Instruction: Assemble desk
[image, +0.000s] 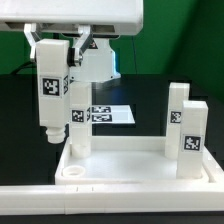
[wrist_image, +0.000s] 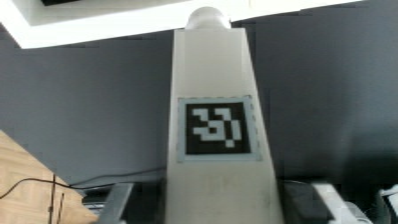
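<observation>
The white desk top (image: 120, 160) lies flat with its rim up. One leg (image: 78, 125) stands at its back corner on the exterior view's left, and two more legs (image: 178, 115) (image: 195, 132) stand on the right. My gripper (image: 53, 45) is shut on the upper end of another tagged white leg (image: 52, 90), which hangs upright above the front left corner, its tip a little above a round socket (image: 70, 172). In the wrist view this leg (wrist_image: 217, 128) fills the middle between my fingers (wrist_image: 116, 200), and its tip points at the desk top (wrist_image: 107, 25).
The marker board (image: 105, 113) lies on the black table behind the desk top. A long white bar (image: 120, 200) runs along the front edge. A wooden surface with cables (wrist_image: 18, 175) shows at the wrist view's edge.
</observation>
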